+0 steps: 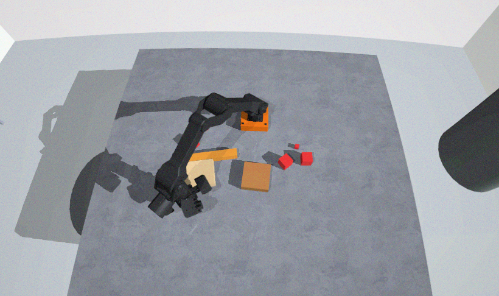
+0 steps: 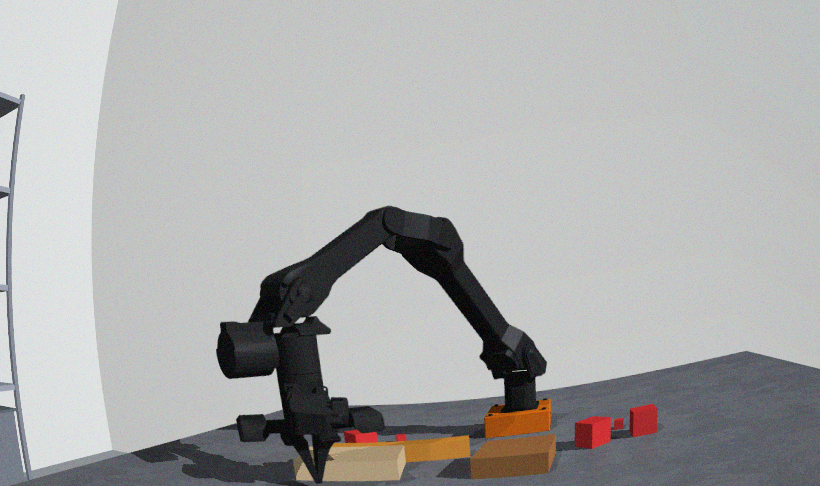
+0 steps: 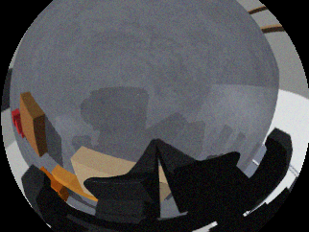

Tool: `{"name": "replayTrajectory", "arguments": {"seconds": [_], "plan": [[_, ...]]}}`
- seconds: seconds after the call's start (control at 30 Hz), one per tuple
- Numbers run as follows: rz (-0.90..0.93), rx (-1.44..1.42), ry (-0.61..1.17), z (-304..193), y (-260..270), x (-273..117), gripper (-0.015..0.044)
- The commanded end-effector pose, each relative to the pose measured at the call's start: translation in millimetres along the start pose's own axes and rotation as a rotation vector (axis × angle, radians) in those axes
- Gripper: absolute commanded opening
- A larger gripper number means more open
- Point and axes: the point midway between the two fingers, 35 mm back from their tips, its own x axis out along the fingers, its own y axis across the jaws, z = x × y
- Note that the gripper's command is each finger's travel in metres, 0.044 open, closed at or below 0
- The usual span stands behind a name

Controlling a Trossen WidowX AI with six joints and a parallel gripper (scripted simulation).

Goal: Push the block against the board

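"Where is the square block?"

"The pale square block (image 1: 203, 171) (image 2: 364, 464) (image 3: 101, 165) lies flat on the tabletop (image 1: 317, 239) (image 2: 703, 392) (image 3: 144, 48), right by the long orange board (image 1: 221, 153) (image 2: 443, 448) (image 3: 67, 178). I can't tell if one whole side touches it."

"Are their edges even?"

"At the end by the brown block (image 1: 255, 175) (image 2: 512, 457) (image 3: 33, 125), no. The board pokes out past the pale one there. The arm (image 1: 187, 145) (image 2: 352, 244) hides the other end from the top."

"What about the claw (image 1: 189, 206) (image 2: 318, 480) (image 3: 154, 142)?"

"It's shut, tips together, and it isn't holding a thing. It points down, low by the pale block, at the end away from the brown one. I can't tell if it touches."

"And the brown block?"

"It sits flat, apart from the board and the pale block. Two big red cubes (image 1: 285, 161) (image 2: 592, 432) and a tiny red cube (image 1: 296, 146) (image 2: 619, 423) are on its other side."
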Motion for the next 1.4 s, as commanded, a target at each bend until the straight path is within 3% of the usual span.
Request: {"name": "replayTrajectory", "arguments": {"seconds": [0.0, 0.27, 0.77, 0.93, 1.37], "plan": [[-0.014, 0.005, -0.009, 0.3, -4.0, -36.2, 0.0], [-0.012, 0.028, -0.009, -1.7, -3.9, -47.6, 0.0], [-0.011, 0.41, -0.009, -30.6, -13.5, -47.6, 0.0], [-0.011, 0.41, -0.009, -30.1, -14.4, 4.5, 0.0], [-0.011, 0.41, -0.009, -38.2, -11.9, 7.5, 0.0]]}}
